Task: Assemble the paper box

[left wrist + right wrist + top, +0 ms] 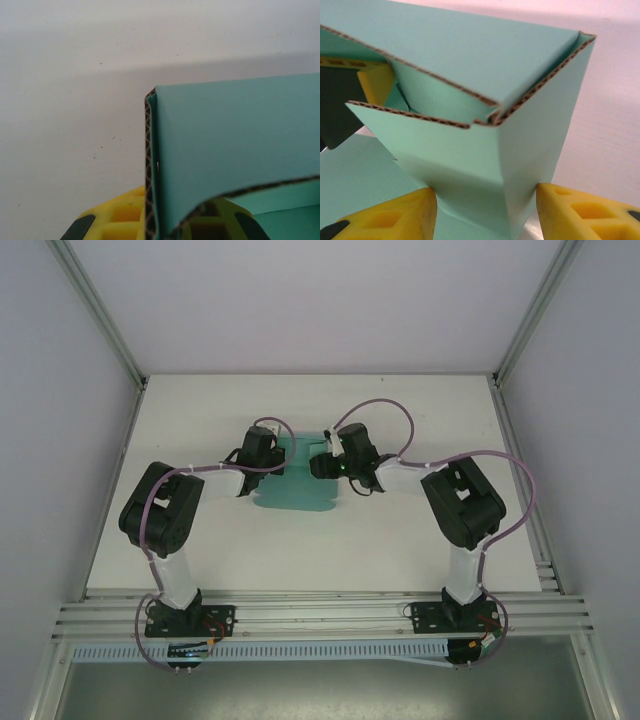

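Observation:
The paper box is teal-green corrugated card, partly folded, lying mid-table between both arms. My left gripper is at its left side. In the left wrist view an upright wall of the paper box stands edge-on between the yellow fingers, and the left gripper is shut on it. My right gripper is at the sheet's right side. In the right wrist view a folded corner of the paper box sits between the yellow fingertips, which are still apart, so the right gripper is not yet shut on it.
The white table is walled by pale panels with aluminium rails along the near edge. Purple cables loop over both arms above the card.

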Tool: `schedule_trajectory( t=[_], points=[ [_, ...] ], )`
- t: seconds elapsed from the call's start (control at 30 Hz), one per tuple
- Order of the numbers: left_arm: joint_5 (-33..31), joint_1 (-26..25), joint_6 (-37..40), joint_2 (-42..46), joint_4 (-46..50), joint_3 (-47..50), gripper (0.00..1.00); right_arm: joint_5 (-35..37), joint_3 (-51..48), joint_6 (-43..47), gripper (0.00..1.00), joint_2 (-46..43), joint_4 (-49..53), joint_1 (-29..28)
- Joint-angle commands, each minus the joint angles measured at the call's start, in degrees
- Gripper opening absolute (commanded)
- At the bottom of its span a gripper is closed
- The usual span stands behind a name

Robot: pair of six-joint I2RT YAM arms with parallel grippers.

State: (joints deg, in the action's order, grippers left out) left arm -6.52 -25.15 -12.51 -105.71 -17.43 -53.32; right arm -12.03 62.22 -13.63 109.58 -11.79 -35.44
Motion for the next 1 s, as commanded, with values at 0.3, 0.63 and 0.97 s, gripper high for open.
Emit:
schedule_trajectory(
  t=[0.3, 0.63, 0.97],
  points=[
    [4.1, -1.73, 2.76, 0.32, -0.66, 1.07, 0.0, 3.85, 2.17, -0.32, 0.52, 6.31, 1.77, 2.9],
    [2.21, -2.4, 2.63, 1.72, 0.51, 1.17, 0.0, 15.97, 3.2, -3.68, 0.16, 7.08, 4.77, 2.34],
    [-3.87, -2.45, -2.2, 2.85, 7.17, -0.72, 0.0, 42.21, 6.68, -9.07, 0.0, 5.42, 25.41, 0.86]
  ],
)
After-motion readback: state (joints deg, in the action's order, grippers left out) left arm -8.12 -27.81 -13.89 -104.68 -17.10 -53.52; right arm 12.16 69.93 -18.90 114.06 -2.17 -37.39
